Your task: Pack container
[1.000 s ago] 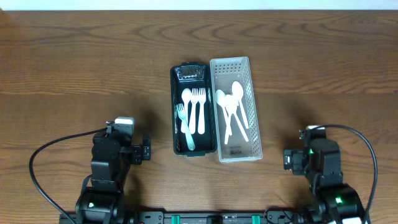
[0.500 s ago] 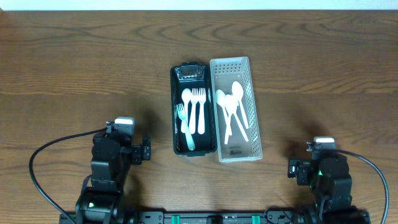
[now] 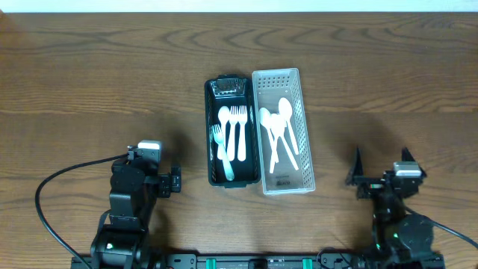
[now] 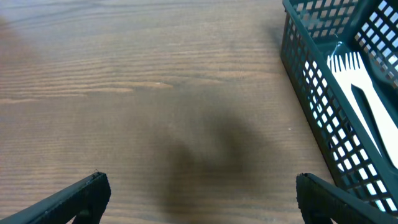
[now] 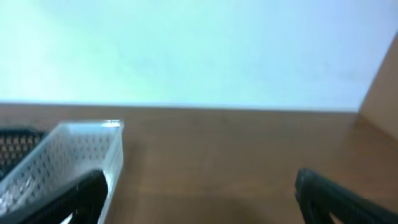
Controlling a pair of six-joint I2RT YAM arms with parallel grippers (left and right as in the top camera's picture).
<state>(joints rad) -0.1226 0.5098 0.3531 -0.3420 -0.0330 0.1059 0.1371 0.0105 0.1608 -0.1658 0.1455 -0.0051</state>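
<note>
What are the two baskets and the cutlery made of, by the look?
Dark basket: likely moulded plastic, matte, lattice walls. White basket: seemingly translucent-white plastic, perforated walls. Forks and spoons: probably disposable plastic, plain white, thin, uniform colour.

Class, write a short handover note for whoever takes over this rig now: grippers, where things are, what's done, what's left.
Left gripper: open, empty, over bare table, left of the dark basket.
Right gripper: open, empty, right of the white basket.
Forks and one spoon lie in the dark basket, the other spoons in the white one.
Done: all cutlery in view is binned.
Left: seemingly nothing; confirm before stopping.
</note>
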